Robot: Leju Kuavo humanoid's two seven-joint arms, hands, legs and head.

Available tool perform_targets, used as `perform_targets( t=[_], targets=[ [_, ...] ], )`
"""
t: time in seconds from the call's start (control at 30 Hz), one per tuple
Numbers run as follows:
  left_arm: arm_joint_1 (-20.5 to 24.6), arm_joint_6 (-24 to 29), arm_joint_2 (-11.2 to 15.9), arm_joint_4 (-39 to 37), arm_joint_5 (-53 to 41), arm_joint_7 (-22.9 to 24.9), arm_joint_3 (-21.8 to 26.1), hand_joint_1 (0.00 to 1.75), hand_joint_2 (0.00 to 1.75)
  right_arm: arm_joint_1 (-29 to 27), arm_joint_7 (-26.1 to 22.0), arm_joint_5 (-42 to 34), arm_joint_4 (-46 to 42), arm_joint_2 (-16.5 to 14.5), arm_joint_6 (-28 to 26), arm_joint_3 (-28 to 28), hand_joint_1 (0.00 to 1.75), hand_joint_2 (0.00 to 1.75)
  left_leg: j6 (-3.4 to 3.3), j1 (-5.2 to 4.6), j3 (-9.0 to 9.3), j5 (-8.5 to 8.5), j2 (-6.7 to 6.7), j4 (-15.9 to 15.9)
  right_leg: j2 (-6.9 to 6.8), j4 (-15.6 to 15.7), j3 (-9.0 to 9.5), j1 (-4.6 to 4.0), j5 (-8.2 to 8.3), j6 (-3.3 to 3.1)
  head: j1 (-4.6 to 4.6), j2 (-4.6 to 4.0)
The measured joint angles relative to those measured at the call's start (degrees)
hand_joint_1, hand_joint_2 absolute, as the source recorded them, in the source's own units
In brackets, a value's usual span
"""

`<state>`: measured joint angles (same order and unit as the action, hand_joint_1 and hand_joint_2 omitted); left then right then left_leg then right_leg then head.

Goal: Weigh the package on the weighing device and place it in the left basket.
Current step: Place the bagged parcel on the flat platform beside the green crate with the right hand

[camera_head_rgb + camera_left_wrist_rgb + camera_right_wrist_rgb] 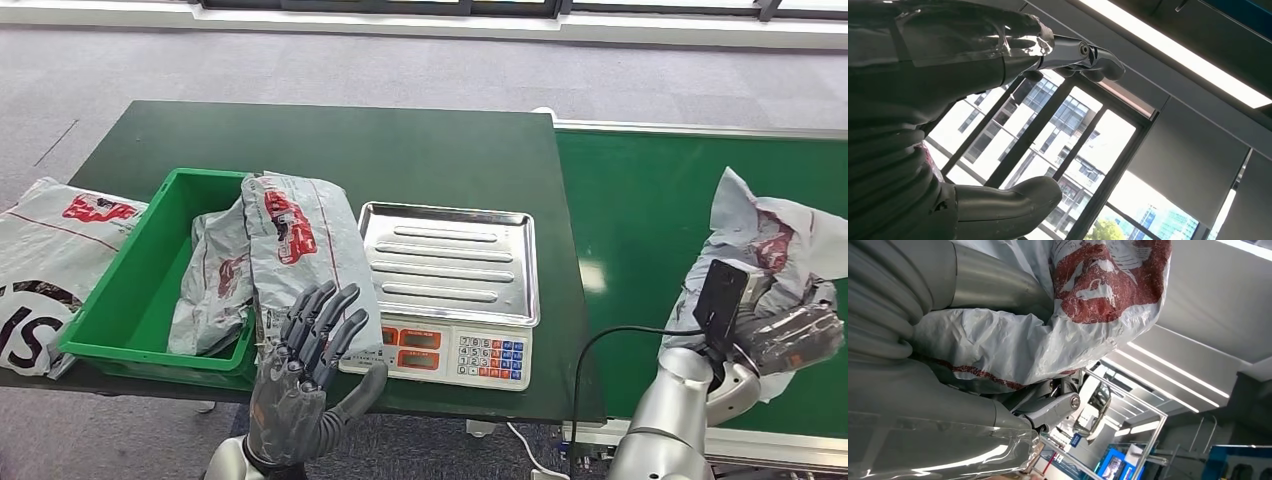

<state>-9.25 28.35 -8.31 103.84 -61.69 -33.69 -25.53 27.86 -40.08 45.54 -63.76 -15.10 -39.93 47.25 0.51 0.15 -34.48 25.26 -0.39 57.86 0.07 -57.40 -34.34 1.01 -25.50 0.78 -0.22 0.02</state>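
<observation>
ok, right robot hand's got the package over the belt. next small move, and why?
Probably carry it left and lower it onto the scale tray. The right robot hand grips the package above the conveyor, the tray is bare, and the left robot hand holds nothing near the green basket, so weighing looks not yet done.
</observation>
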Motion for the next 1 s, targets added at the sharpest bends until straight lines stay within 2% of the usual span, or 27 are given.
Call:
perform_targets(
  t=[0.13,0.33,0.63,0.77,1.0],
  targets=[
    [0.3,-0.1,0.0,-0.5,1.2,-0.4,-0.1,0.00,1.75,-1.1,0.0,0.3,-1.3,-1.4,0.0,-5.5,1.75,1.75,0.01,0.00,0.00,0.00,0.04,0.0,0.06,0.0,-0.03,-0.01,0.00,-0.01,-0.01,0.00],
    [1.5,-0.4,0.0,-2.5,3.3,-2.0,-0.4,0.00,1.75,-3.0,0.0,0.3,-2.6,-4.1,0.0,-19.4,1.75,1.75,0.08,0.04,0.05,-0.04,0.12,0.0,0.16,-0.1,-0.10,-0.06,0.00,-0.03,-0.02,-0.01],
    [3.2,-1.1,-0.1,-6.1,5.8,-4.4,-0.9,0.00,1.75,-4.1,1.8,-2.2,-2.5,-4.8,0.1,-35.0,1.75,1.75,0.09,0.04,0.00,-0.04,0.10,0.0,0.14,-0.1,-0.10,-0.03,-0.01,-0.04,-0.01,-0.01],
    [3.8,-1.1,-0.1,-7.3,6.2,-4.7,-1.2,0.00,1.75,-4.1,2.0,-2.3,-2.1,-4.8,0.1,-38.7,1.75,1.75,0.09,0.04,0.00,-0.04,0.10,0.0,0.13,-0.1,-0.10,-0.03,-0.01,-0.04,-0.02,0.00],
    [4.8,-1.1,-0.1,-8.7,7.0,-4.9,-1.6,0.00,1.75,-3.6,3.2,-3.3,1.9,-4.8,0.1,-41.8,1.75,1.75,0.09,0.05,0.00,-0.04,0.10,0.0,0.14,-0.1,-0.10,-0.04,-0.02,-0.05,-0.02,0.00]
  ],
)
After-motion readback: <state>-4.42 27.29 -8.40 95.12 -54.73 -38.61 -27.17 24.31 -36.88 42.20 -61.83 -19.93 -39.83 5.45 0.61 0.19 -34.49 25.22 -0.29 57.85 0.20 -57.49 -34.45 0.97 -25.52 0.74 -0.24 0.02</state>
